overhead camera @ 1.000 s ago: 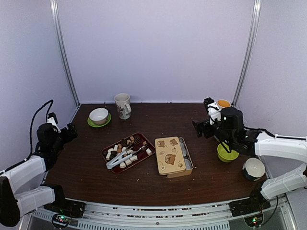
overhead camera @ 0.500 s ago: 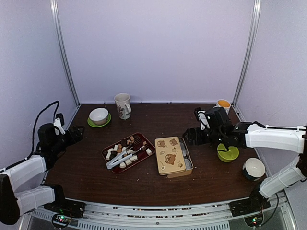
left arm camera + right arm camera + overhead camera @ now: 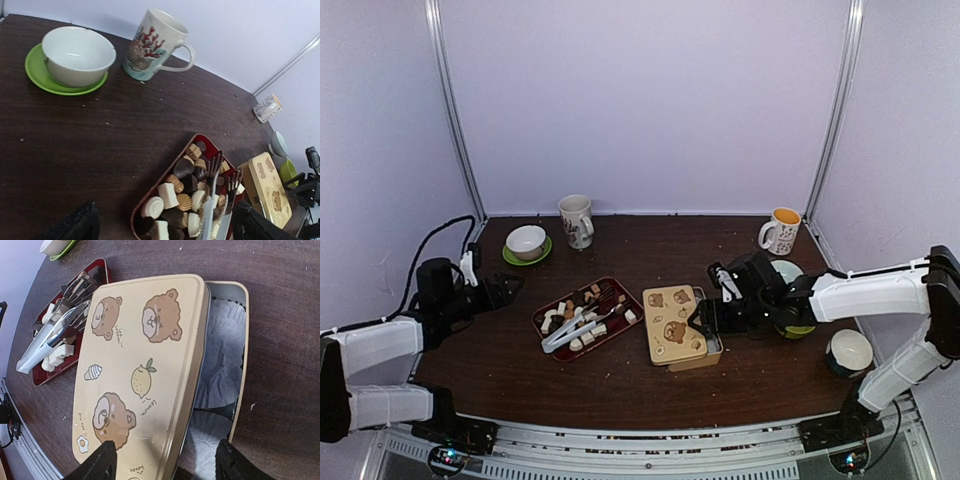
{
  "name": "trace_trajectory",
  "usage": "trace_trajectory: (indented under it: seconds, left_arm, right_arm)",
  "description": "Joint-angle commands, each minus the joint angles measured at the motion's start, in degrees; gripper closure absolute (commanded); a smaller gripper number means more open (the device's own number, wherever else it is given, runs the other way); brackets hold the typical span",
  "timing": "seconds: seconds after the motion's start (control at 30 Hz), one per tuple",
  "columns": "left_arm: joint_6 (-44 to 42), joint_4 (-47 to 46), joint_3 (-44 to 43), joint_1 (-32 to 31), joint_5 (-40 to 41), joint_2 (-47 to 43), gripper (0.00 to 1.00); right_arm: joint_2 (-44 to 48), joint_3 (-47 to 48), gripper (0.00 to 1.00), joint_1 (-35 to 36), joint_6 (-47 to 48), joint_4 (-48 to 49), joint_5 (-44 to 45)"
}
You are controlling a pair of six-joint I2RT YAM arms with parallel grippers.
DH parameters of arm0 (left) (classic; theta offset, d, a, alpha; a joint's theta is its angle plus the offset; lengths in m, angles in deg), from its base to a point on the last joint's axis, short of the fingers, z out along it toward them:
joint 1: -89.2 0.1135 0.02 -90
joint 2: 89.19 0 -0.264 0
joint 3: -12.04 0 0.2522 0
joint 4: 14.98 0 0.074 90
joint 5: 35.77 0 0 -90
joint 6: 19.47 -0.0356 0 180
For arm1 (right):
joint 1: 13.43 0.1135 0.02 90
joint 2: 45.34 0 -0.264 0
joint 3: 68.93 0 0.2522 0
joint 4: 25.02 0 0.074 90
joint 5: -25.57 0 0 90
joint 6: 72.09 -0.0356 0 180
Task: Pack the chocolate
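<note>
A: Entry. Where is the chocolate?
B: All in the red tray, left of centre on the table. White, cream and brown pieces in a heap, with silver tongs lying across them.
A: Left gripper?
B: Released, fingers spread wide and holding nothing. It sits low over the table, left of the tray and apart from it.
A: Right gripper?
B: Also spread and holding nothing. It is at the near right corner of the tin box. In the wrist view one finger is over the lid and the other is past the box's open side.
A: How does the lid sit?
B: Askew on the box. A strip along the right is uncovered, showing white crinkled paper and no pieces in it.
A: Any writing?
B: The lid has cartoon bears, an ice cream, a fried egg and a lemon. The script under the lemon looks like "lemon"; a small word beside the top bear is not legible. Lettering on the tongs' handle is too small to read.
A: Other items?
B: A mug with a red pattern stands beside a white bowl on a green saucer, far left.
</note>
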Motion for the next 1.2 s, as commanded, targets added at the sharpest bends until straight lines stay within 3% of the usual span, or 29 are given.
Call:
trace_trajectory:
  seconds: [0.0, 0.27, 0.67, 1.03, 1.17]
  left_arm:
    - [-1.30, 0.90, -2.92, -4.96, -1.48, 0.44, 0.06]
    - [1.58, 2.27, -3.09, -12.06, -1.58, 0.58, 0.07]
    - [13.94, -2.86, -7.88, -33.99, 3.01, 12.11, 0.08]
    - [23.63, -19.79, -14.67, -41.06, 0.44, 32.64, 0.12]
    - [25.13, -20.49, -16.67, -41.28, -0.59, 36.20, 0.13]
  right_arm:
    - [-2.14, -0.35, 0.37, 0.43, -2.71, 2.49, -1.80]
    - [-5.79, -0.57, 0.40, 0.45, -5.85, 7.40, -4.22]
    - [-6.01, -5.30, 0.43, 0.44, -12.58, 16.21, -6.20]
    - [-4.10, -7.30, 0.51, 0.31, -13.62, 18.00, -6.38]
    - [-3.95, -7.55, 0.54, 0.07, -13.80, 18.34, -6.76]
